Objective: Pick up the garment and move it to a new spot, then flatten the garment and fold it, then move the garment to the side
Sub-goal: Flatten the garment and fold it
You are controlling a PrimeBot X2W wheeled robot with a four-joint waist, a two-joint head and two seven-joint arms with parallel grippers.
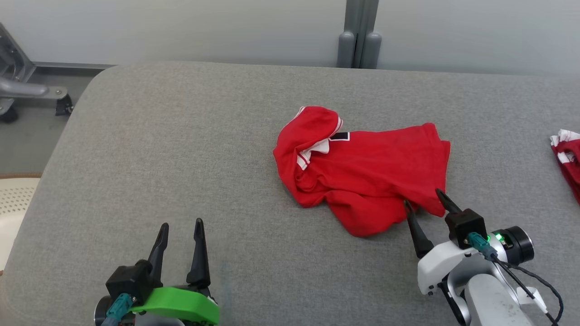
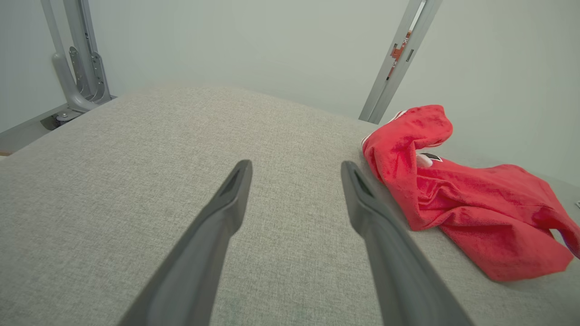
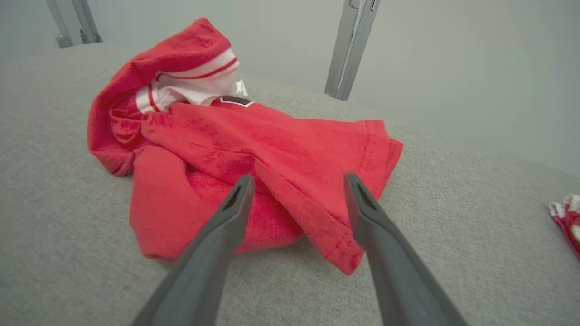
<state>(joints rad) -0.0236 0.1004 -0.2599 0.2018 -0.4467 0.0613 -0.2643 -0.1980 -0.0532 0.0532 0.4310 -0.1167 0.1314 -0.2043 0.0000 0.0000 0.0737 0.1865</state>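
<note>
The shirt lies crumpled on the grey bench, a little right of the middle and nearer my right side. It is red, with white trim striped in red and a small black patch near the neck. The neck end is bunched up into a hump on the side toward my left, and the body spreads away from it toward my right, ending in a stitched hem.

My right claw is spread wide and has hold of nothing. Its two dark fingers reach up to the shirt's near edge, at the corner of the hem closest to me. In the right wrist view the claw has a fold of red cloth between its tips, and the hem corner hangs down past the right finger. I cannot tell whether the tips touch the cloth.

My left claw is also wide open and empty. It hangs over bare bench at the near left, well apart from the shirt. In the left wrist view its fingers point across the grey surface, with the shirt off to the right of them.

A second cloth, red and white, sits at the far right edge of the bench, well apart from the shirt. A pale wall with a grey post stands behind.
</note>
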